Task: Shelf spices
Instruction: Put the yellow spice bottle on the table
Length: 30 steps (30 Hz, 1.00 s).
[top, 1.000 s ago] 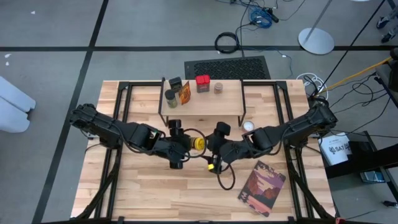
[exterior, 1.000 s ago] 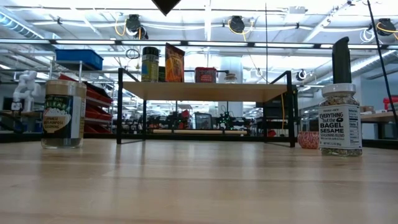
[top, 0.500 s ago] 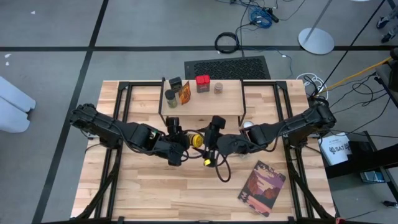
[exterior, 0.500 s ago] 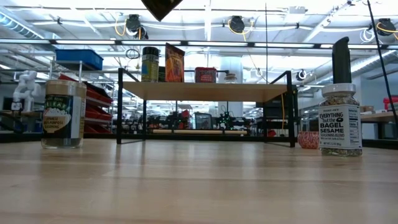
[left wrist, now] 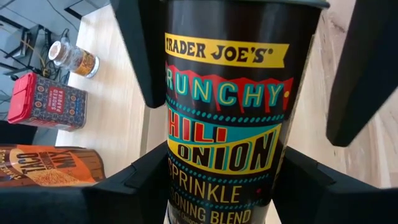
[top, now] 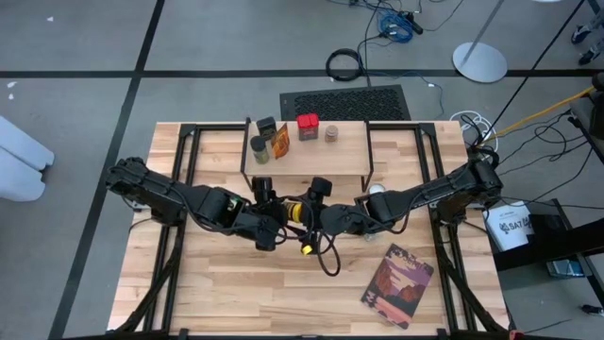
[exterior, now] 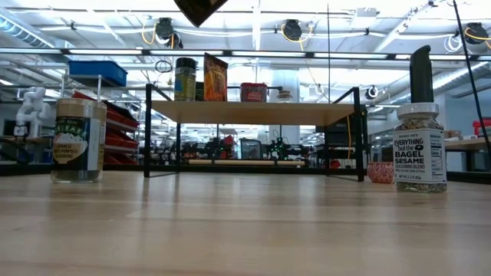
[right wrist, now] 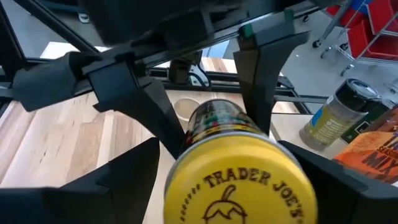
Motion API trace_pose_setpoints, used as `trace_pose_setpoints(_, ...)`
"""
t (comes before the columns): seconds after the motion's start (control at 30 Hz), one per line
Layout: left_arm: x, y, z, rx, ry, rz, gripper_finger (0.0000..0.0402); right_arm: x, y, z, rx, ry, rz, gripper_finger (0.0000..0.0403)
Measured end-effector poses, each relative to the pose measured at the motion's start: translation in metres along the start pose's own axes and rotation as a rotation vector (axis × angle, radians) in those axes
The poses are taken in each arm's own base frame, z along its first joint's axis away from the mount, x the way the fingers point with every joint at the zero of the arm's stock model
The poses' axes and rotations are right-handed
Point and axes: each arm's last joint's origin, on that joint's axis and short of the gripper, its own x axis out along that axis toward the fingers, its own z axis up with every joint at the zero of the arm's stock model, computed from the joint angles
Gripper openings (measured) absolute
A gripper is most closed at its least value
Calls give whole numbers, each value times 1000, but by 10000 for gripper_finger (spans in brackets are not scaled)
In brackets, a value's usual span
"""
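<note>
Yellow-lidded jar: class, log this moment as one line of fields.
held: yellow-lidded jar | by: left end effector, shut on it | right end effector: open around its lid | shelf: five spices on top

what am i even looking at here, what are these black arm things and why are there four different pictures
Two robot arms work at a wooden table, filmed by four cameras: one overhead, one at tabletop level, one on each wrist. The left end effector grips a yellow-lidded Trader Joe's jar; the left wrist camera shows its label close up. The right end effector faces the lid with fingers spread around it, not visibly clamped. A small shelf already carries several spices. Two more jars stand on the table in the low view, and a book lies near the right arm.
</note>
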Motion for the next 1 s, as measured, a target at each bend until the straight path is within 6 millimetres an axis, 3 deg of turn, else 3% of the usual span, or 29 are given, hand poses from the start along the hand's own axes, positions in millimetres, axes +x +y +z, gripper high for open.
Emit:
trace_pose_setpoints(0.4, 0, 0, -1, 1, 13, 2, 226, 0, 0, -1, -11, 7, -7, 207)
trace_pose_setpoints(0.73, 0, 0, -1, 1, 12, 2, 230, 0, 0, -1, -12, 7, -6, 214)
trace_pose_setpoints(1.0, -2, -5, -1, 10, -1, -8, 295, 0, 0, -2, -25, 22, 2, 207)
